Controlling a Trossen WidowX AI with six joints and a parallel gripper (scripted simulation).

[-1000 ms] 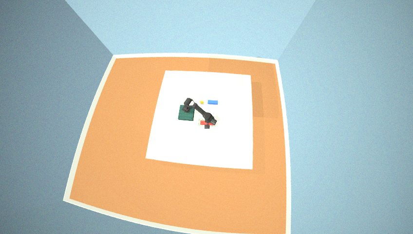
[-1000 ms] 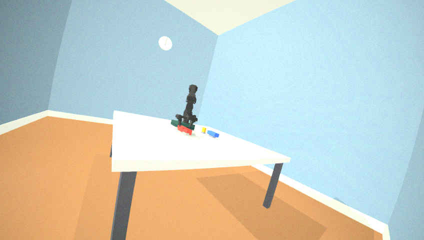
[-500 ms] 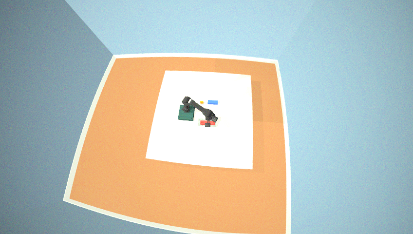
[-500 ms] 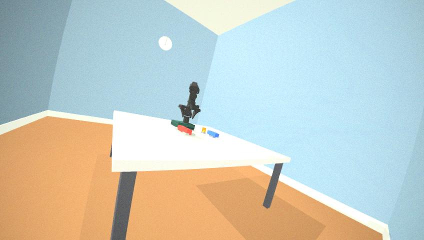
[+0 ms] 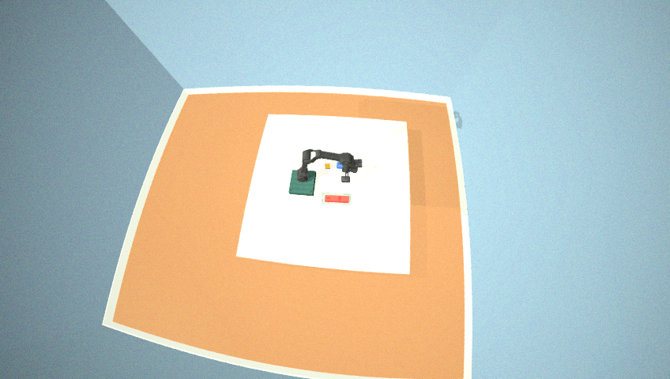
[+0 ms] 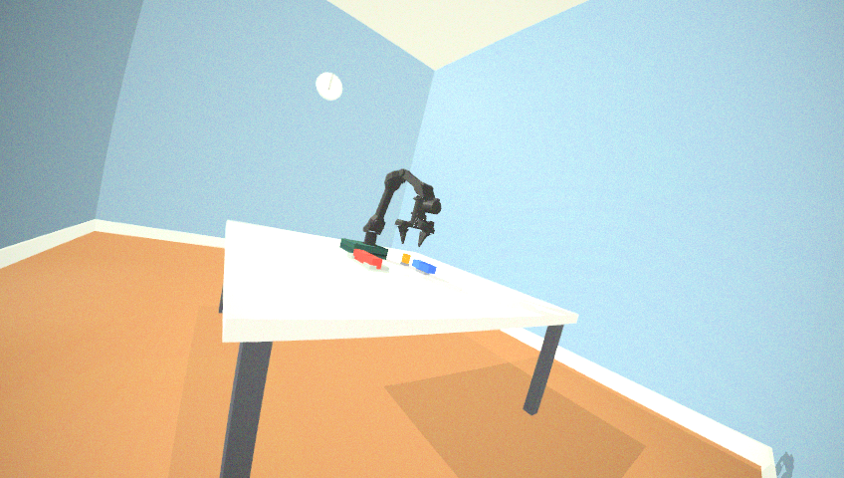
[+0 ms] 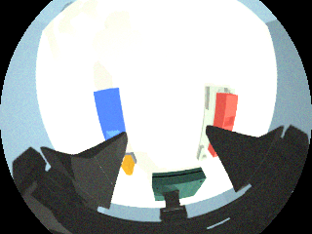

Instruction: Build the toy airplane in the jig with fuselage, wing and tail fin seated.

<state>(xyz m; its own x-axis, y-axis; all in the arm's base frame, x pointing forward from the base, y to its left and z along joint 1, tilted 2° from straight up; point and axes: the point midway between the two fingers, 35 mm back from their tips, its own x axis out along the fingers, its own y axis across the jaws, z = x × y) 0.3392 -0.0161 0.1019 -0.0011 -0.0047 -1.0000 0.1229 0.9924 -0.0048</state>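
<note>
The red fuselage (image 5: 336,198) (image 6: 367,257) (image 7: 225,113) lies flat in the pale cradle (image 5: 323,198) (image 7: 210,99) on the white table (image 5: 329,239) (image 6: 308,296). The blue wing (image 5: 339,165) (image 6: 424,266) (image 7: 109,111) lies on the table, partly hidden by the arm in the overhead view. The small yellow tail fin (image 5: 327,165) (image 6: 405,258) (image 7: 128,166) lies beside it. My gripper (image 5: 344,178) (image 6: 412,239) (image 7: 166,136) is open and empty. It hangs well above the table, between the fuselage and the wing.
The arm stands on a dark green base plate (image 5: 302,184) (image 6: 362,244) (image 7: 177,183) next to the cradle. The table stands on an orange floor between blue walls.
</note>
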